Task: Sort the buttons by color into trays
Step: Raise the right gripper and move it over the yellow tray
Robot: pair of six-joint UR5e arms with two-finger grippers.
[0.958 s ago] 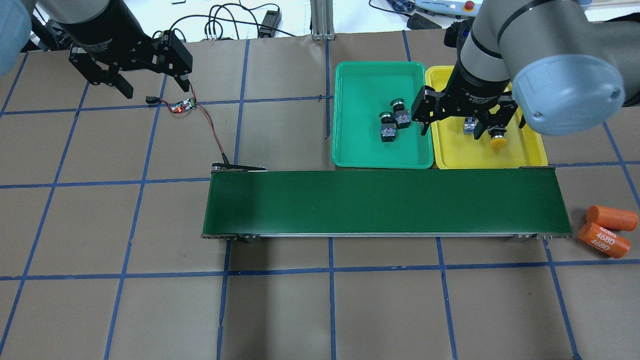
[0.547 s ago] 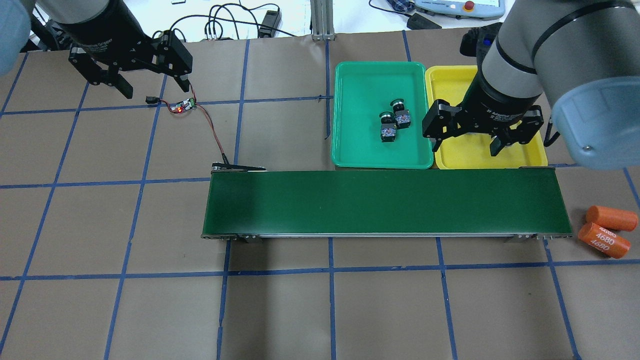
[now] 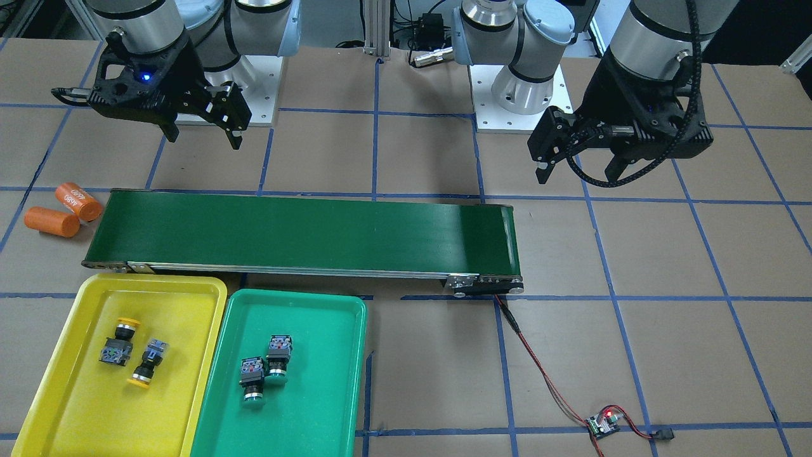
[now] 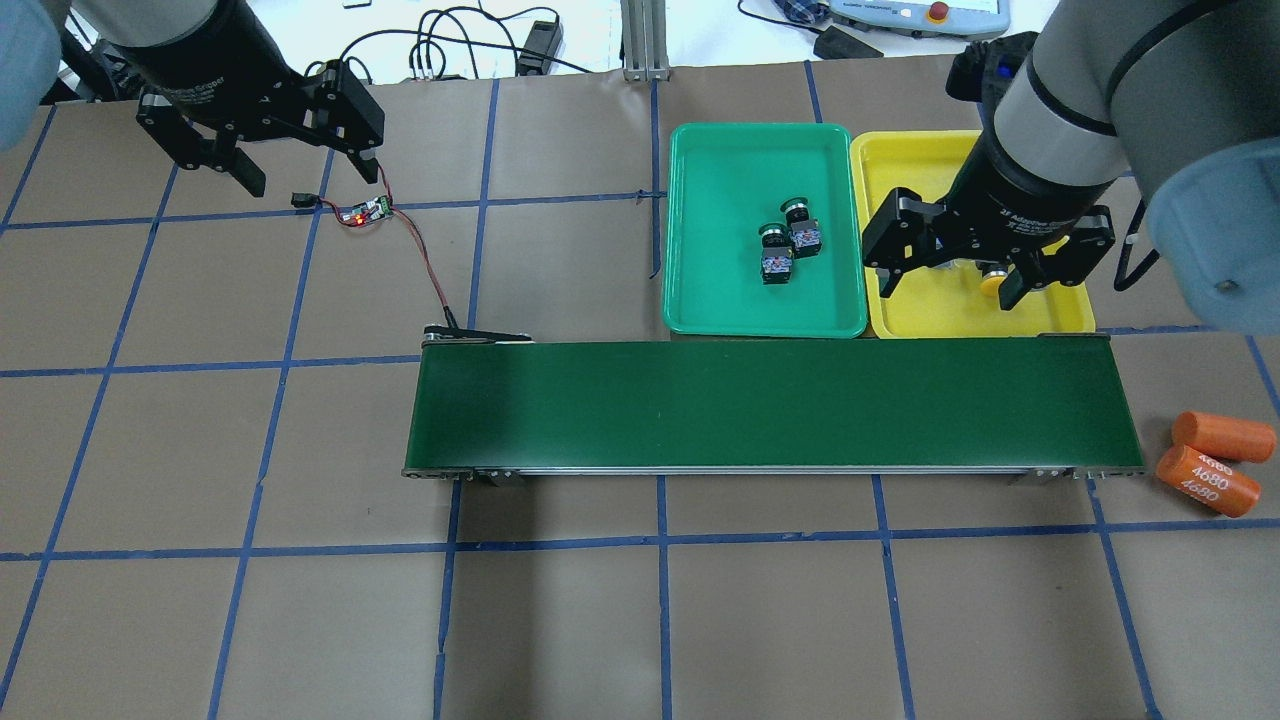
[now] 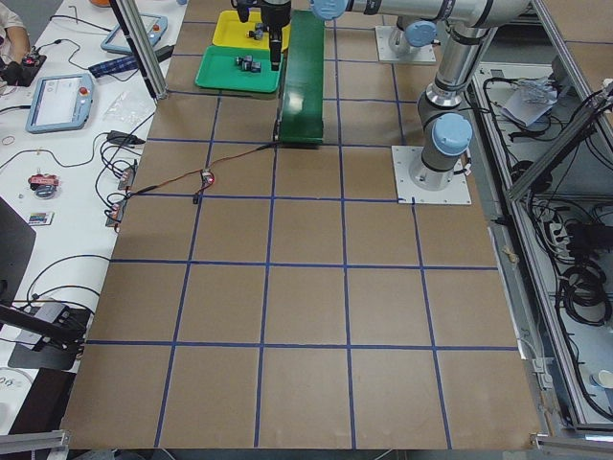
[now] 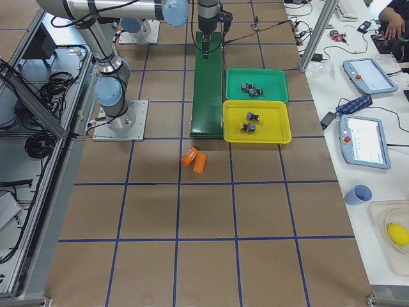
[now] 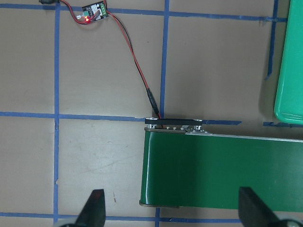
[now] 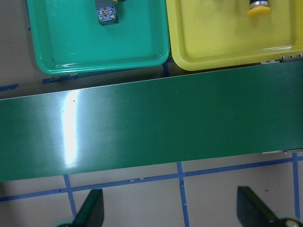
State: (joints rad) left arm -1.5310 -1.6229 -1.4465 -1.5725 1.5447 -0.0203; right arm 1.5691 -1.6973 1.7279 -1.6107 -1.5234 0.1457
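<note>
Toward the bench's far edge, two trays touch: the yellow tray (image 3: 181, 298) holds two yellow buttons (image 3: 117, 346), the green tray (image 3: 323, 387) two green buttons (image 3: 253, 376). The right end effector (image 3: 204, 136) and the left end effector (image 3: 576, 176) both hang spread wide, holding nothing.

Seen from overhead, behind the right half of the belt (image 4: 770, 405), the left tray (image 4: 710, 290) holds two buttons (image 4: 777, 262) side by side. The right tray (image 4: 900, 160), just beside it, holds two more buttons (image 3: 117, 346). Two cylinders (image 4: 1208, 480) lie off the belt's right end.
</note>
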